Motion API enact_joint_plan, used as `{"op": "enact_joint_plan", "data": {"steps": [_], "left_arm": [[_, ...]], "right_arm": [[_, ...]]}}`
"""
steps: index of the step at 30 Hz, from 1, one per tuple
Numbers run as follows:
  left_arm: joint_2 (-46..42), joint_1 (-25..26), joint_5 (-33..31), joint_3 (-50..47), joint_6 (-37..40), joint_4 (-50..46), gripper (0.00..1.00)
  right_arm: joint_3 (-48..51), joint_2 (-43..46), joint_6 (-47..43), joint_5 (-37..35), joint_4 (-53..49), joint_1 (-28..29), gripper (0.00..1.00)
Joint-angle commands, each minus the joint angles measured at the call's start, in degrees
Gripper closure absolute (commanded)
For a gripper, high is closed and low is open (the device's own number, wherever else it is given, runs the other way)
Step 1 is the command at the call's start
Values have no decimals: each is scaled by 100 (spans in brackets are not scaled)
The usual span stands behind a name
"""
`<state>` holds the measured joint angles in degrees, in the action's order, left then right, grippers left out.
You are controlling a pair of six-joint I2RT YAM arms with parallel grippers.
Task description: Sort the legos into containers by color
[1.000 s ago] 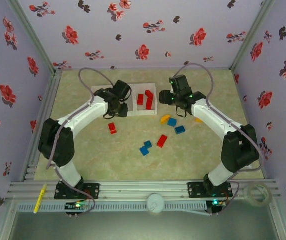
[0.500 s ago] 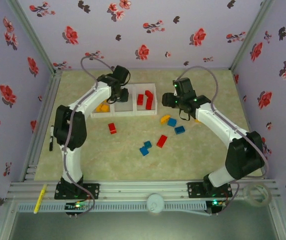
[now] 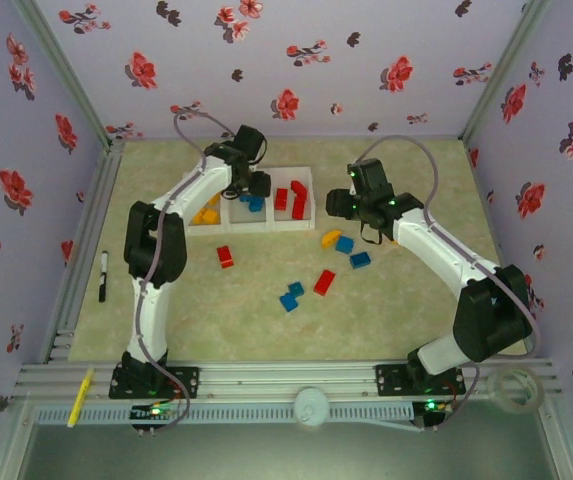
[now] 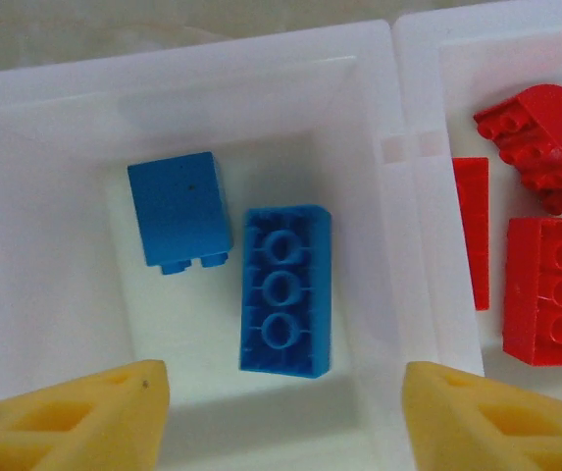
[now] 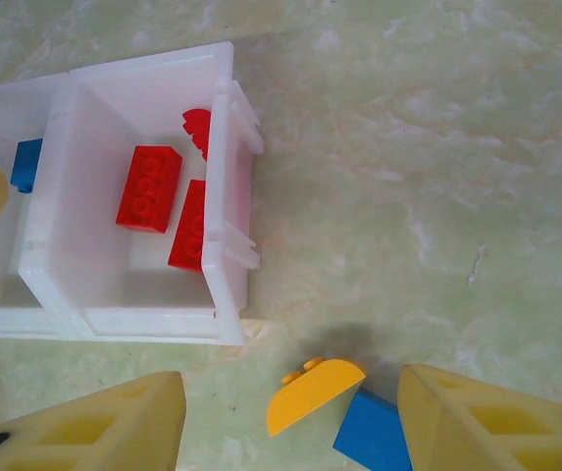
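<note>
The white tray of containers point(image 3: 228, 226) has yellow legos point(image 3: 206, 213) in its left compartment and red legos point(image 4: 545, 294) in its right one. Two blue legos point(image 4: 285, 290) lie in the middle compartment point(image 4: 261, 88). My left gripper point(image 3: 254, 186) point(image 4: 285, 417) hangs open just above them, holding nothing. My right gripper point(image 3: 349, 208) point(image 5: 290, 412) is open over the table right of the tray, with a curved yellow lego point(image 5: 315, 394) and a blue lego point(image 5: 371, 432) below its gap.
Loose legos lie on the green table: a red one point(image 3: 225, 256) before the tray, a blue one point(image 3: 360, 260), a red one point(image 3: 324, 282) and two blue ones point(image 3: 291, 296) nearer the middle. A black marker point(image 3: 103, 276) lies by the left wall.
My left arm swung up and right over the middle compartment and its jaws opened; a blue lego now lies loose below. My right gripper drifted slightly right, still open.
</note>
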<state>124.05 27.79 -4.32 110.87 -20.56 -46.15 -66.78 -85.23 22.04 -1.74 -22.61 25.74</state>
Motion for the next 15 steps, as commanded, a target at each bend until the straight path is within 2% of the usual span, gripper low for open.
{"op": "enact_joint_plan", "data": {"steps": [1, 15], "left_arm": [[-41, -18, 131, 154, 128, -66, 33], [-2207, 103, 301, -1866, 366, 607, 31]], "right_arm": [[49, 152, 21, -98, -89, -49, 40], [461, 312, -7, -195, 67, -43, 38]]}}
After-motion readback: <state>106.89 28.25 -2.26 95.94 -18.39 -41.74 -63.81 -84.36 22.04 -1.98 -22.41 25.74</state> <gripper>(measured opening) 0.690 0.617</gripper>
